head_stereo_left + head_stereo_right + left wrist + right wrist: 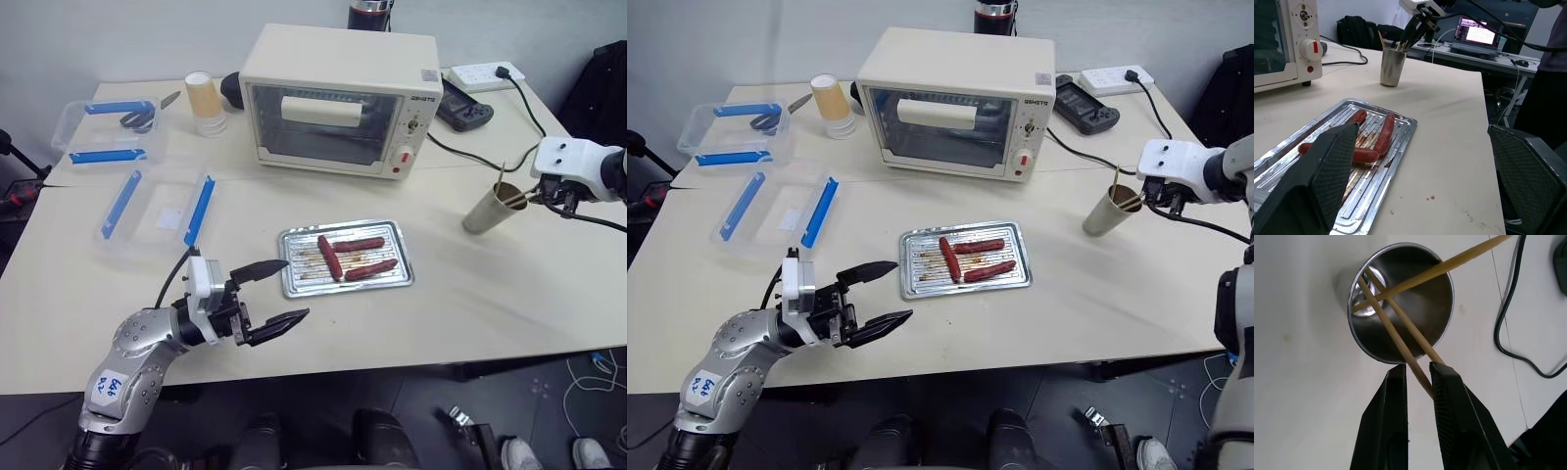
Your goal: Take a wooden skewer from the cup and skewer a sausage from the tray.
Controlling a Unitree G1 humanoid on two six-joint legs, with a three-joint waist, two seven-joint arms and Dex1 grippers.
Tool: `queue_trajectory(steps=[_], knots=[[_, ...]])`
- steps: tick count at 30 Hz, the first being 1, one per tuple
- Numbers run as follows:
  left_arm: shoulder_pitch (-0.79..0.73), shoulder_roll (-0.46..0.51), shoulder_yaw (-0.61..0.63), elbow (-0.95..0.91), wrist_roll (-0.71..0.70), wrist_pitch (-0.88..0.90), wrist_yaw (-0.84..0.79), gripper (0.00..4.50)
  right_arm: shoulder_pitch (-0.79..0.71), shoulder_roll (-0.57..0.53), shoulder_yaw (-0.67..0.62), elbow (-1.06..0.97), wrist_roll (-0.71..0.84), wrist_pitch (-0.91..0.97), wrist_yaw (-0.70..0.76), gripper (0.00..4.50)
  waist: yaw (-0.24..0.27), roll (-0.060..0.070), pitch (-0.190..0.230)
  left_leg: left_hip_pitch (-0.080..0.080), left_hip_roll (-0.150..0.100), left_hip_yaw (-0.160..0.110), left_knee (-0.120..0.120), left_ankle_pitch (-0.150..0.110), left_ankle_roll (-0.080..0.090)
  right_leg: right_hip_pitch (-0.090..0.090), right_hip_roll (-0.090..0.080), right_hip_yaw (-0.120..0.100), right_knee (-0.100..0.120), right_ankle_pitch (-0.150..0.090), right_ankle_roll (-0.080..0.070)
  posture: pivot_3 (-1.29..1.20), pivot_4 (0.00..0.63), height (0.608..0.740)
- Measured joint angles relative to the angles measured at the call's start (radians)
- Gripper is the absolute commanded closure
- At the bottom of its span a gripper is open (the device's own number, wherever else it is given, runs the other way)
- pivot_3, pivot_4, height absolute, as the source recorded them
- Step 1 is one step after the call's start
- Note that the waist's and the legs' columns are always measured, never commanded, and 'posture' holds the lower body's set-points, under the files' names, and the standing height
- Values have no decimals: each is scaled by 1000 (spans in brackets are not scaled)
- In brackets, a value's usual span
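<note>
Right gripper [1418,377] sits at the rim of the cup [487,210], fingers nearly closed with one wooden skewer [1393,335] running between them. The skewer is not pinched yet. Its lower end is down inside the cup. Two more skewers stand in the same cup, one crossing the others and sticking out past the rim. The cup stands upright on the counter [490,294] at the right side, well apart from the tray [345,258].

The tray lies flat near the counter's middle, just in front of the toaster oven [338,99]. It has a ridged base with brown grease streaks. Three sausages are in it: one sausage [327,257] lies roughly crosswise at the left, the other two lie lengthwise to its right, one behind the other. All three are close together, and the crosswise one appears to touch the others.

Left gripper [272,292] hovers above the counter just left of the tray, fingers spread wide, holding nothing, pointing toward the tray.

Clear plastic boxes with blue clips [157,208] sit at the counter's left. A yellowish paper cup on a clear stack [204,103] stands left of the oven. A power strip [486,73] with a black cable is at the back right.
</note>
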Motion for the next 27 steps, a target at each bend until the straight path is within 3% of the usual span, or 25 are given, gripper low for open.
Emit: queue_trajectory(steps=[9, 13, 27], knots=[[4, 0, 0, -3, 0, -5, 8, 0, -28, 7, 21, 11, -21, -19, 33, 3727, 0, 0, 0, 0, 0, 0, 0, 0, 0, 0, 0, 0, 0, 0, 0, 0, 150, 740], [4, 0, 0, -4, 0, -5, 8, 0, -37, 17, 23, 11, -24, -24, 56, 4455, 0, 0, 0, 0, 0, 0, 0, 0, 0, 0, 0, 0, 0, 0, 0, 0, 150, 740], [-2, -2, -3, -5, 1, -7, 8, 0, -114, 22, 25, 12, -34, -64, 130, 4455, 0, 1, 0, 0, 0, 1, 0, 0, 0, -1, 0, 1, 1, 0, 0, 0, 150, 740]])
